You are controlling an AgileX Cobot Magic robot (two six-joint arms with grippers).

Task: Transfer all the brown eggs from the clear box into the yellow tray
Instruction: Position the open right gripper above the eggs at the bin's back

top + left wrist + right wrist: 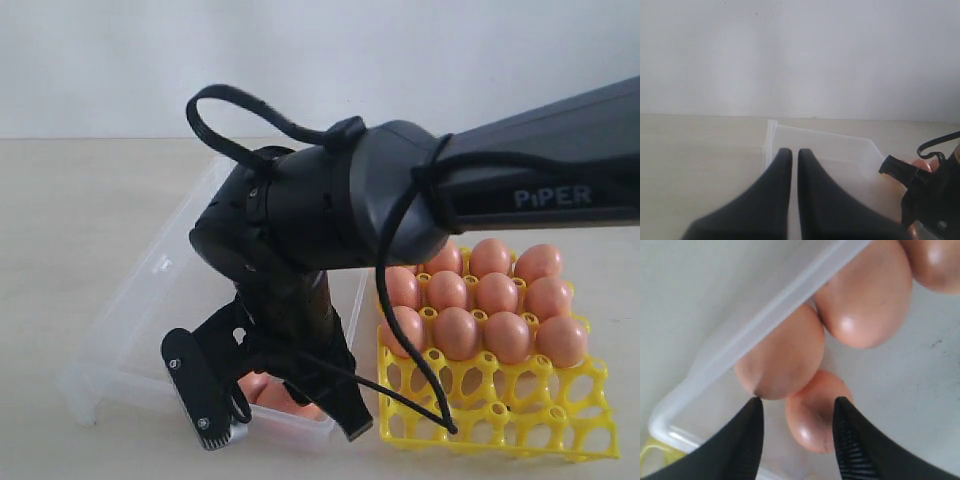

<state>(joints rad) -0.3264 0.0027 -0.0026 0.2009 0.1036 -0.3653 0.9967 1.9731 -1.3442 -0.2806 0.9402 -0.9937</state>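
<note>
Several brown eggs (pixel 458 332) fill the far rows of the yellow tray (pixel 500 412); its near row of cups stands bare. My right gripper (pixel 280 410) reaches down into the near right corner of the clear box (pixel 150 290), where a few more eggs (pixel 262 388) lie. In the right wrist view that gripper (pixel 797 407) is open. A small egg (pixel 812 412) lies between its fingers, against one finger and apart from the other. Two more eggs (pixel 785 357) (pixel 865 300) lie along the box rim (pixel 770 315). My left gripper (pixel 795 152) is shut and holds nothing, held high with the box ahead of it.
The right arm (pixel 520 170) crosses above the tray and hides part of the box. The pale table (pixel 80 200) lies bare to the left of the box. A white wall (pixel 300 50) stands behind.
</note>
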